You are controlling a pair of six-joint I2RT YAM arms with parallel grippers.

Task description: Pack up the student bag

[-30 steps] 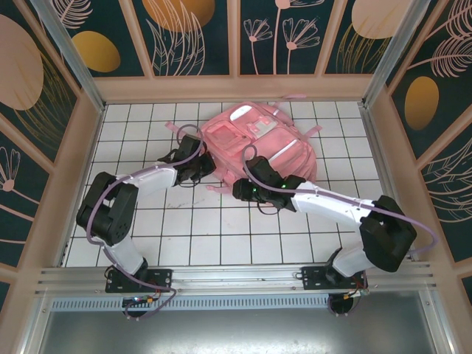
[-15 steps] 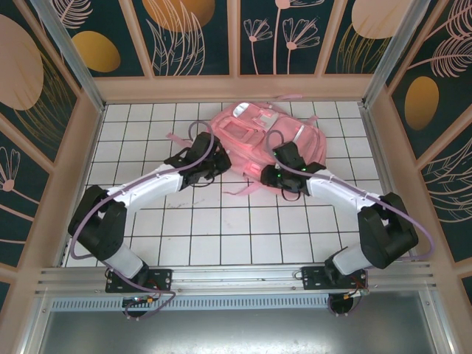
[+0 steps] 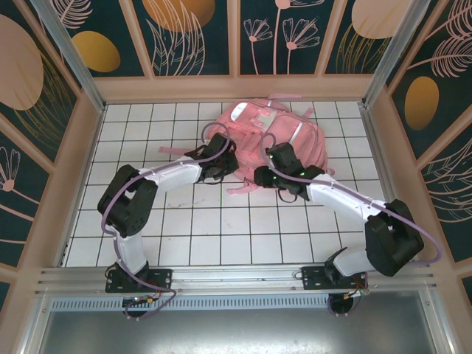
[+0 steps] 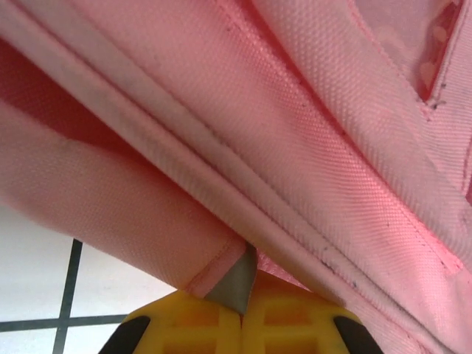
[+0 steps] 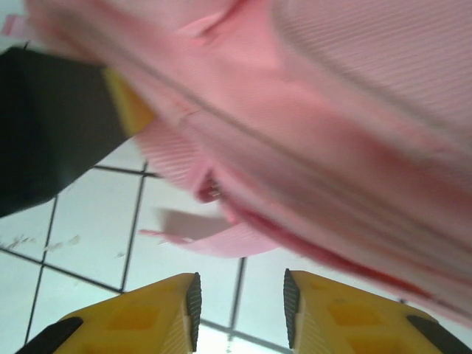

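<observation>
student bag (image 3: 306, 140) on white tiled table (image 3: 221, 236) — floral walls (image 3: 192, 37), left jaws pinching its fabric, right jaws parted

Matt, finely ribbed woven cloth on the student bag (image 4: 310, 147); smooth yellow plastic on the right gripper (image 5: 240, 302); smooth white tiles, dark joints, on the table (image 3: 221, 243); dull grey metal on the near rail (image 3: 236, 274)
</observation>
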